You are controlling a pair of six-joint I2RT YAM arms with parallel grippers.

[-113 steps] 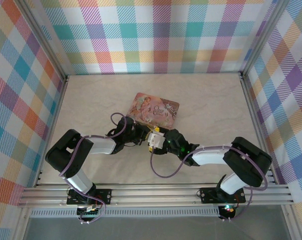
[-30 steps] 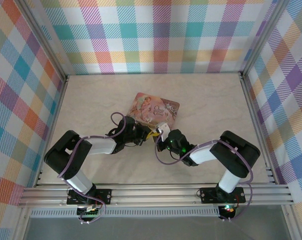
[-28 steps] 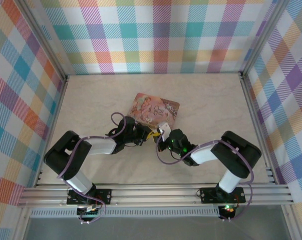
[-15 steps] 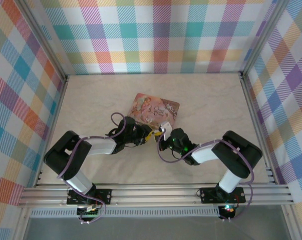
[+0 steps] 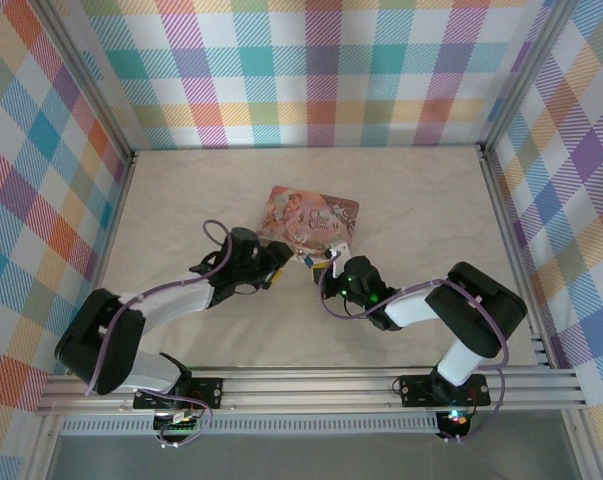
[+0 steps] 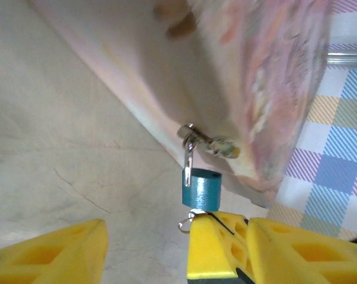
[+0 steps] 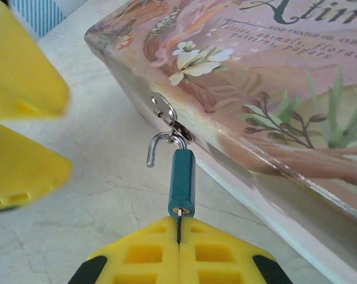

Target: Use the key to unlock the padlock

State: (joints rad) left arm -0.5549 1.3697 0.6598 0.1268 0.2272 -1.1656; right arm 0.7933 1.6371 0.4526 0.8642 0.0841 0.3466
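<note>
The tiny blue padlock [image 7: 182,174] hangs by its silvery shackle [image 7: 157,145] from the hasp [image 7: 165,111] on the pink tin [image 7: 255,77]. The shackle's free end stands out of the body. My right gripper [image 7: 179,228] is shut on the key [image 7: 179,214], which is in the padlock's underside; just a sliver of it shows. In the left wrist view the padlock [image 6: 202,188] sits above the right gripper's yellow fingers [image 6: 216,248], with the key ring [image 6: 187,223] beside them. My left gripper [image 6: 178,254] is open, a little short of the padlock, holding nothing. From above, the left gripper [image 5: 278,262] and right gripper [image 5: 331,262] face each other at the tin's near edge.
The pink tin [image 5: 311,217] lies flat mid-table, lid shut. Checked walls [image 5: 301,70] surround the marble-look tabletop [image 5: 431,200] on three sides. The left gripper's yellow fingers [image 7: 24,171] sit close on the left of the right wrist view.
The left arm has drawn back to the left and its gripper now stands off the padlock. The right gripper has crept slightly toward the tin.
</note>
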